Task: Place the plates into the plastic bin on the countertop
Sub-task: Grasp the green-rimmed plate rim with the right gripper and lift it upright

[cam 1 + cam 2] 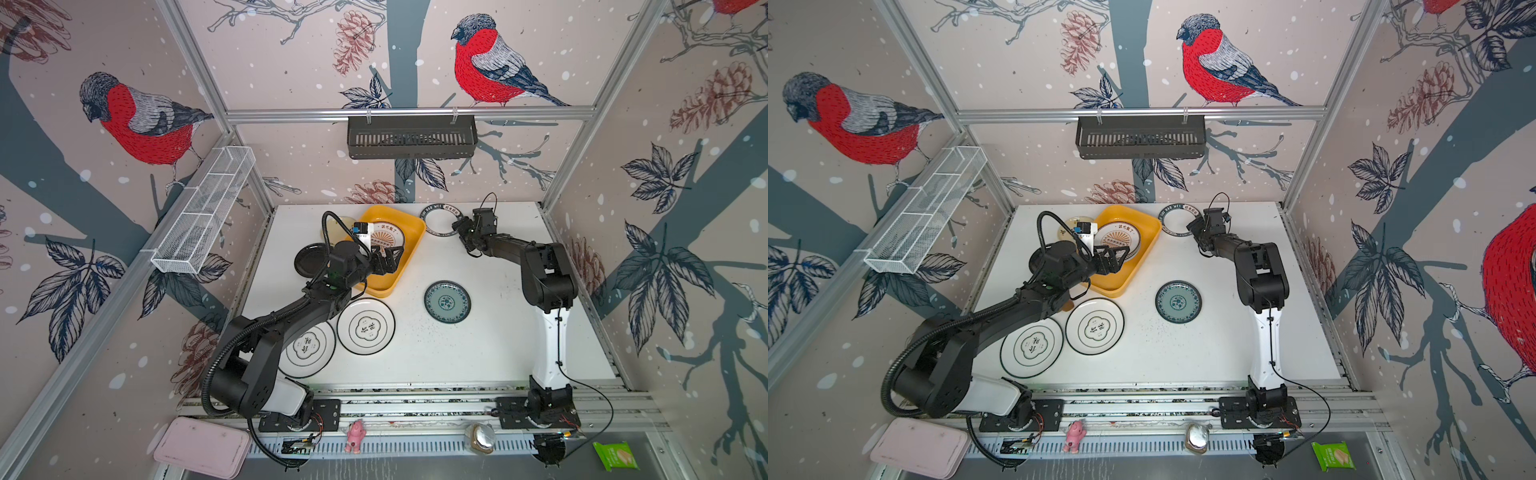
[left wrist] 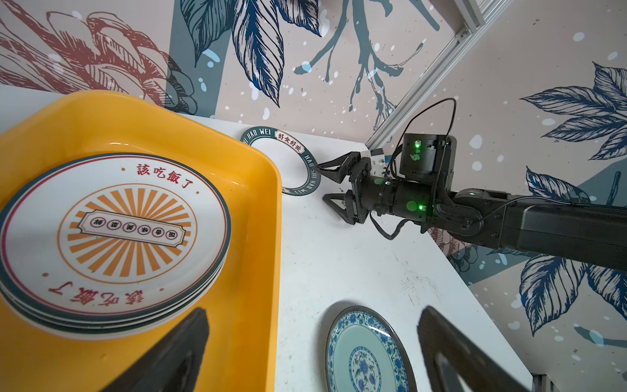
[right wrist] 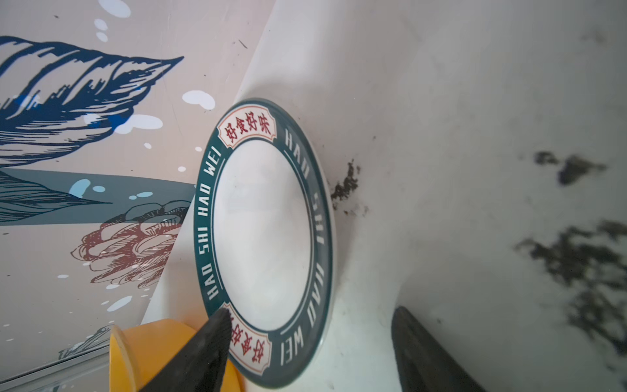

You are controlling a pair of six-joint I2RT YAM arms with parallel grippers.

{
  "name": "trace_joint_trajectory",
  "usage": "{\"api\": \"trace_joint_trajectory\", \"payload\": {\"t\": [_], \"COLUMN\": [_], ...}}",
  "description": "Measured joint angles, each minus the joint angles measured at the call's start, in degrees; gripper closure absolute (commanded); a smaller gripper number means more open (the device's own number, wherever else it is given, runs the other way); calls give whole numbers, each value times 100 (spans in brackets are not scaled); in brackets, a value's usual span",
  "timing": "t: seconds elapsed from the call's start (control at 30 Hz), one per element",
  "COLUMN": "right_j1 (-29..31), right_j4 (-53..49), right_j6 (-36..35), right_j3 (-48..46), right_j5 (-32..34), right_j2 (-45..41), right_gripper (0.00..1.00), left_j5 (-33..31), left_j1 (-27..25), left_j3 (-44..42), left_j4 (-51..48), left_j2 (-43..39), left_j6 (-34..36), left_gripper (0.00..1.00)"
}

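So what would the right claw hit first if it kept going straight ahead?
Most likely the near rim of the lettered-band plate, lying flat just ahead of the right claw, whose jaws stand open. Its height over the rim is unclear.

The sunburst plate (image 2: 125,234) looks glossy glazed, the plastic bin (image 2: 247,271) smooth and shiny, the countertop (image 2: 339,264) matt.

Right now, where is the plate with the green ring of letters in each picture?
In a top view: lettered plate just right of the yellow bin.
In a top view: same spot, right of the bin.
Left wrist: partly hidden behind the bin's rim.
Right wrist: fills the middle, bin corner beside it.
Shared landmark: the yellow bin.
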Motion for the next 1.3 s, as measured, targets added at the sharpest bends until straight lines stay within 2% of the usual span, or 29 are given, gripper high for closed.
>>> {"api": "trace_joint_trajectory", "payload": {"t": [0.23, 0.33, 0.47, 0.53, 0.67, 0.73, 0.83, 1.1, 1.3], "right_j1": [-9, -9, -9, -11, -11, -15, -15, -37, -101], "right_j4": [448, 332, 264, 260, 291, 291, 428, 573, 149], "right_j6": [157, 162, 229, 284, 308, 310, 437, 581, 404], "right_j3": [284, 374, 350, 345, 323, 293, 179, -308, -1021], "right_j5": [-160, -107, -50, -39, -37, -37, -42, -120, 111], "right_j2": [389, 437, 455, 487, 518, 520, 509, 101, -763], "right_gripper": [37, 45, 65, 68, 83, 86, 95, 98, 99], "left_j5": [13, -7, -153, -173, -293, -308, -315, -315, -308], "left_j1": [57, 72, 107, 118, 122, 129, 133, 140, 140], "left_j3": [33, 33, 31, 31, -2, -7, -15, -168, -289], "left_j4": [33, 28, 31, 26, 26, 24, 15, -7, -70], "left_j2": [168, 157, 87, 68, 0, -15, -50, -337, -645], "left_j6": [-85, -109, -151, -151, -151, -151, -149, -151, -149], "left_gripper": [4, 4, 4, 4, 4, 4, 4, 4, 4]}}
